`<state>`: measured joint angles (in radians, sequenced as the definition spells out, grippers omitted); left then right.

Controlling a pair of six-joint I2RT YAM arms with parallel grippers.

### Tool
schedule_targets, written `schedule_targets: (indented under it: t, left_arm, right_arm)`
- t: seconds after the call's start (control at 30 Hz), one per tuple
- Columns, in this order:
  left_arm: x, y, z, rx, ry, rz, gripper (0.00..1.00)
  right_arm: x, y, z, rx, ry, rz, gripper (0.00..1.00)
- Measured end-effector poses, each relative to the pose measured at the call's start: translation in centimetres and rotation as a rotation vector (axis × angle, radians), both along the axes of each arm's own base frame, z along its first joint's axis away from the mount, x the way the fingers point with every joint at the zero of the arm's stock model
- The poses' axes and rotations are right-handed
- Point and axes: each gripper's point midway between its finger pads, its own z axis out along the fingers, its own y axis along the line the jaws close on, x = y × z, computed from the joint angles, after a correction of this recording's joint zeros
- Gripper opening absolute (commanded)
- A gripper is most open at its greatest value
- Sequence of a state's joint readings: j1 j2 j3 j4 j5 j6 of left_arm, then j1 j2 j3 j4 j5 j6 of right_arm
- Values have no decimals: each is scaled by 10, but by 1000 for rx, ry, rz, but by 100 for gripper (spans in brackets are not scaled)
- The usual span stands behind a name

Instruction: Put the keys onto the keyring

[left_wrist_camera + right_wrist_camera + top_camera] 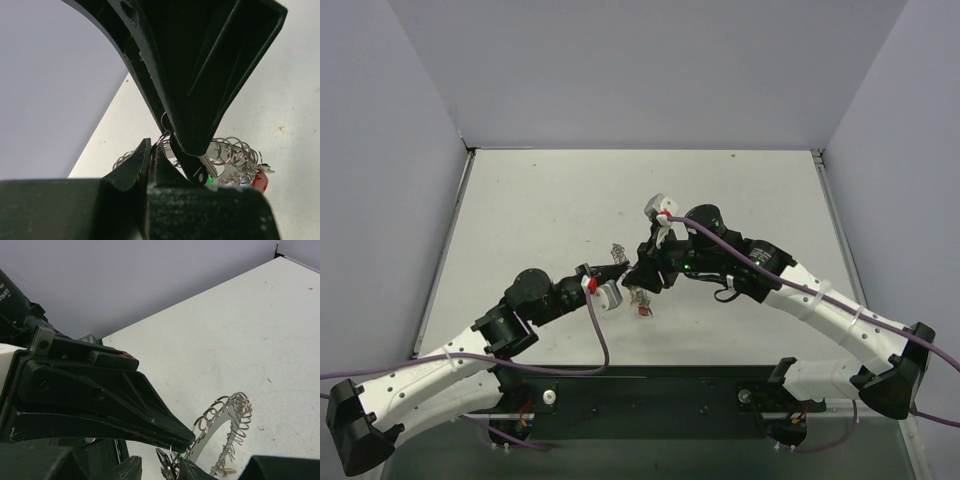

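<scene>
The keyring (640,296) is a grey coil-like band held well above the table between both grippers; it also shows in the left wrist view (235,151) and the right wrist view (235,410). My left gripper (612,271) (151,152) is shut on a thin wire loop of the keyring. My right gripper (638,276) (192,144) comes in from the right, tip to tip with the left one, partly open at a black-headed key (194,164) whose silver blade lies against the loop. A red key (644,311) (259,181) and a green key (210,179) hang on the coil.
White table (540,220) with grey walls at the left, back and right. The black base bar (650,395) runs along the near edge. Purple cables (600,340) trail from both wrists.
</scene>
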<state>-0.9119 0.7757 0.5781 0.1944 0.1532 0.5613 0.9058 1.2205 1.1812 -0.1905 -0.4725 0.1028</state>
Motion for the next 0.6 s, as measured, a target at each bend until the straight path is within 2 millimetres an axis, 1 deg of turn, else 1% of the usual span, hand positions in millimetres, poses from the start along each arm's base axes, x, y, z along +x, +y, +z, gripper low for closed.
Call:
schedule_targets:
  t: [0.17, 0.3, 0.37, 0.4, 0.47, 0.6]
  left_arm:
    - [2, 0, 0, -15, -11, 12, 0]
    - [2, -2, 3, -31, -24, 12, 0]
    - [2, -3, 7, -48, -36, 9, 0]
    - [1, -4, 10, -59, -44, 5, 0]
    - [-1, -6, 15, -75, -56, -5, 0]
    - [-6, -10, 24, -105, -81, -40, 0]
  right_arm:
    - [-2, 0, 2, 2, -8, 3, 39]
    - [-4, -1, 6, 8, -23, 9, 44]
    - [-5, -3, 10, 16, -43, 15, 44]
    - [-7, -4, 13, 19, -58, 19, 47]
    - [-9, -6, 18, 25, -79, 27, 49]
    - [-19, -13, 30, 36, -135, 49, 56]
